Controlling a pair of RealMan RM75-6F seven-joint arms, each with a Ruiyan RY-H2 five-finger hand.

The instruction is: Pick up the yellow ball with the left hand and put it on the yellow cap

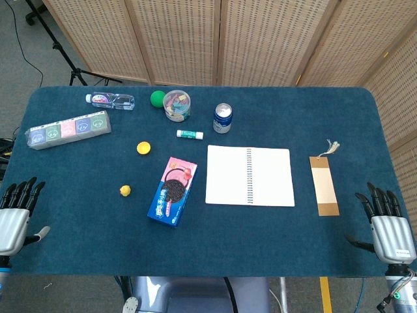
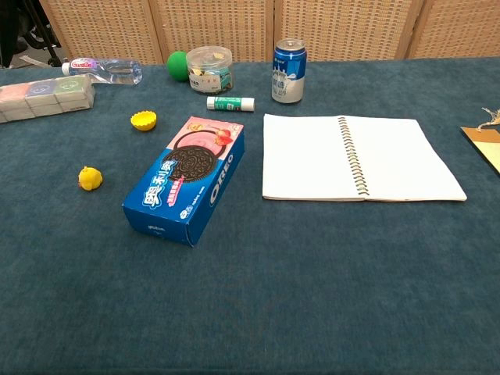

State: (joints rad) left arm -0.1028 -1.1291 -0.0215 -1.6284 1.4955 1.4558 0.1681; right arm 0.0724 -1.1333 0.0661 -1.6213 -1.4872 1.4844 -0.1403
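The yellow ball [image 1: 125,190] [image 2: 91,178] lies on the blue table, left of the Oreo box. The yellow cap [image 1: 144,148] [image 2: 144,120] sits a little farther back and to the right of the ball. In the head view my left hand [image 1: 15,212] hovers at the table's near left edge, fingers apart and holding nothing, well left of the ball. My right hand [image 1: 386,222] hovers at the near right edge, also empty with fingers spread. Neither hand shows in the chest view.
An Oreo box [image 1: 172,191] lies right of the ball. An open spiral notebook [image 1: 249,176], a soda can [image 1: 223,118], a glue stick [image 1: 189,134], a plastic jar [image 1: 176,105], a green ball [image 1: 157,98], a water bottle [image 1: 109,100], a long pack [image 1: 68,129] and a bookmark [image 1: 324,185] are spread about.
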